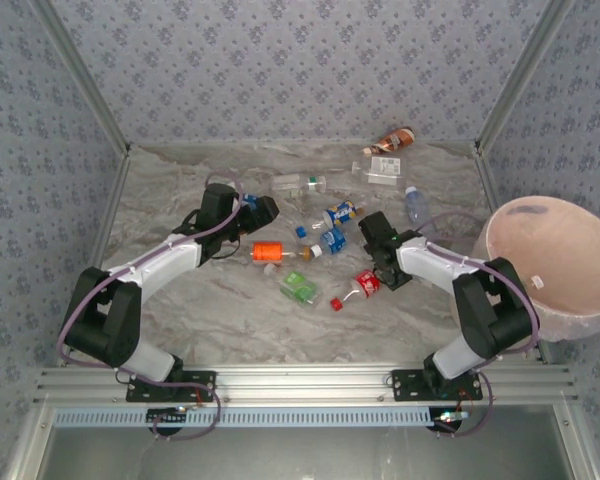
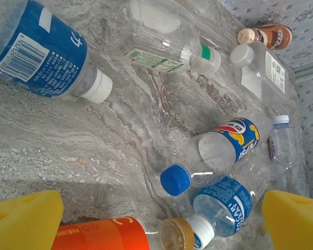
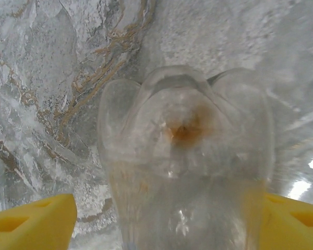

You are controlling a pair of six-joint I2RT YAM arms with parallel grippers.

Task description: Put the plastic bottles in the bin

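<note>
Wrist views show your right hand (image 3: 164, 221) open around a clear bottle (image 3: 185, 135) (left hand (image 2: 159, 219) open near an orange bottle (image 2: 104, 234)).

Small plastic bottles (image 1: 268, 252) with orange, blue, red and green labels lie scattered on their sides mid-frame, while the pinkish-beige, liner-fitted bin (image 1: 570, 300) stands upright at the right edge.

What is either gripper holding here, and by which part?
Nothing looks gripped yet. The right gripper has its jaws open either side of a clear bottle, at its base end; the left gripper is open.
</note>
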